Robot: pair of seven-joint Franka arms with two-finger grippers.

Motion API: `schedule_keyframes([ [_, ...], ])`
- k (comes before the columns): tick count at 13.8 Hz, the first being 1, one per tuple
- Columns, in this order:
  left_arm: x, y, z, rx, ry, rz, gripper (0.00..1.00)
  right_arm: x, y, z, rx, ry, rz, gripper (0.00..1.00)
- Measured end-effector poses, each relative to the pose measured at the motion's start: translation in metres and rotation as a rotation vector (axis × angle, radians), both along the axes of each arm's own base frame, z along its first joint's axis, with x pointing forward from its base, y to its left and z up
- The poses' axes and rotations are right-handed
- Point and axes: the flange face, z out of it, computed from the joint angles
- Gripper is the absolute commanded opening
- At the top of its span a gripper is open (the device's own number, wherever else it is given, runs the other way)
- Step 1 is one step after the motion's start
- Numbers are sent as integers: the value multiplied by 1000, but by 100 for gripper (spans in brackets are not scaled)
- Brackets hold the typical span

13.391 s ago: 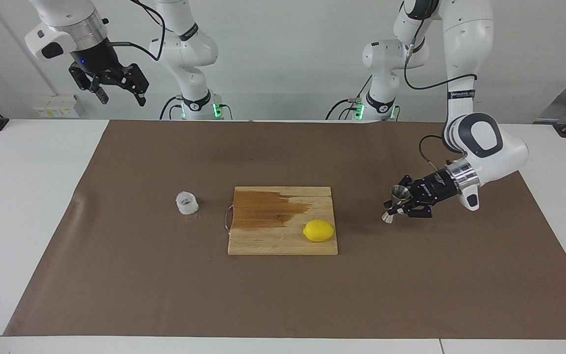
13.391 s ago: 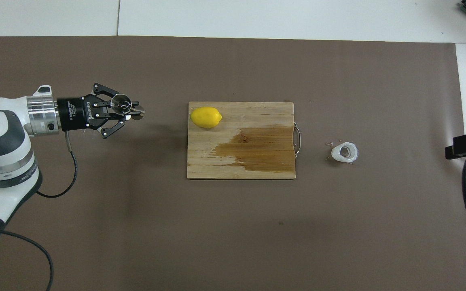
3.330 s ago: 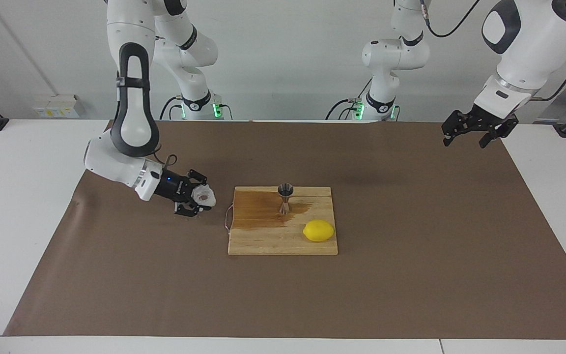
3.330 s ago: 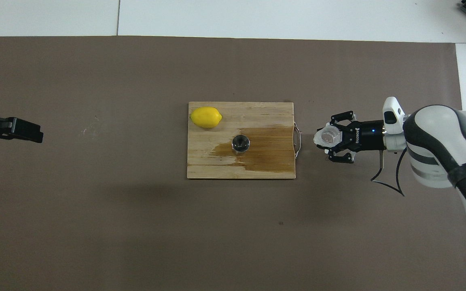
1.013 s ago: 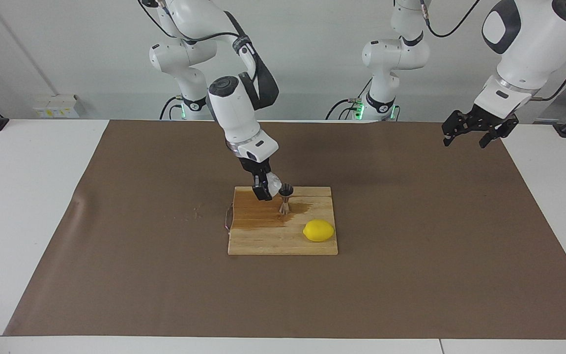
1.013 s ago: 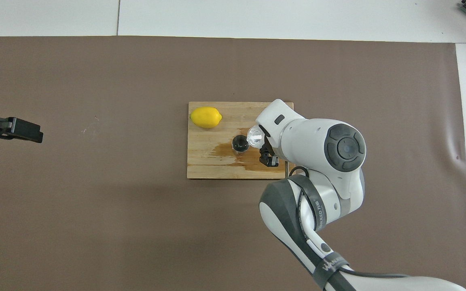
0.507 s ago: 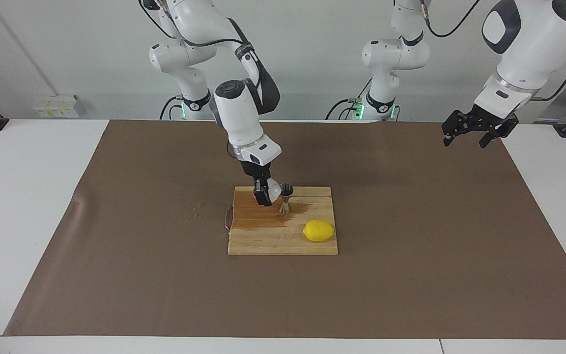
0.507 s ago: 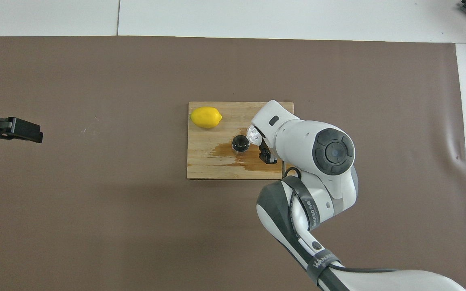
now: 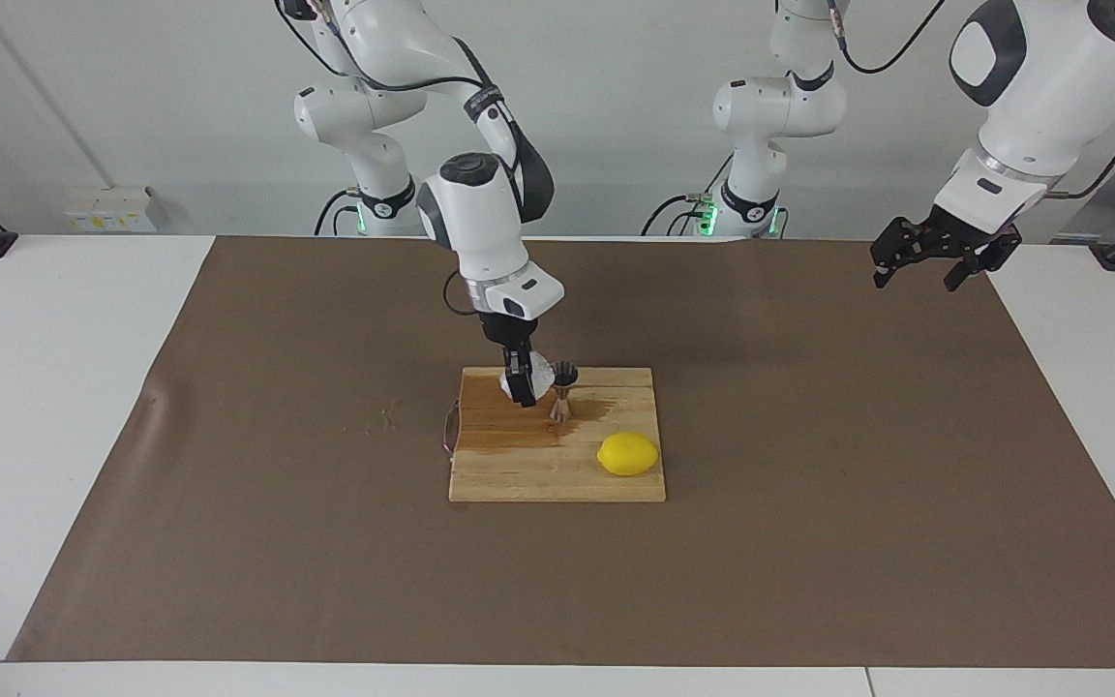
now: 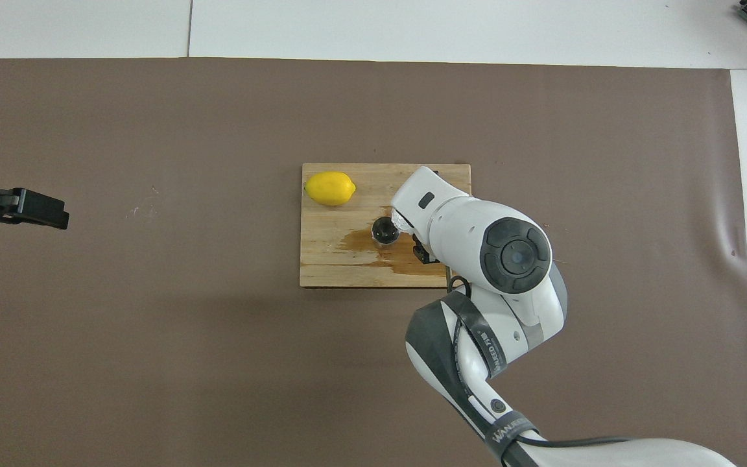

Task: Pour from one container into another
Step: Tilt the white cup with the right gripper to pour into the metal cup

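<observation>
Already the right claw grips the tipped cup just above the jigger; pouring looks underway, setting down remains. Left claw waits open, empty.

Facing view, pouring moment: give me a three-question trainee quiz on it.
1. True or false: the yellow lemon lies on the wooden cutting board.
2. The right end effector grips the: A) steel hourglass jigger B) white crinkled cup C) lemon
3. Fill in: the waiting left end effector is ____.

Key:
1. True.
2. B, the white crinkled cup, tipped beside the mouth of the steel hourglass jigger.
3. Open.
</observation>
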Motion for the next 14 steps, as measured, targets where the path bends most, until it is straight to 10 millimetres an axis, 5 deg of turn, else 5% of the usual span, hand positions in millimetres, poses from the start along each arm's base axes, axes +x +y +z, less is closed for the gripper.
schedule_keyframes([
  [14, 0, 0, 0, 0, 0, 0, 100, -4, 7, 0, -60, -42, -10, 1],
])
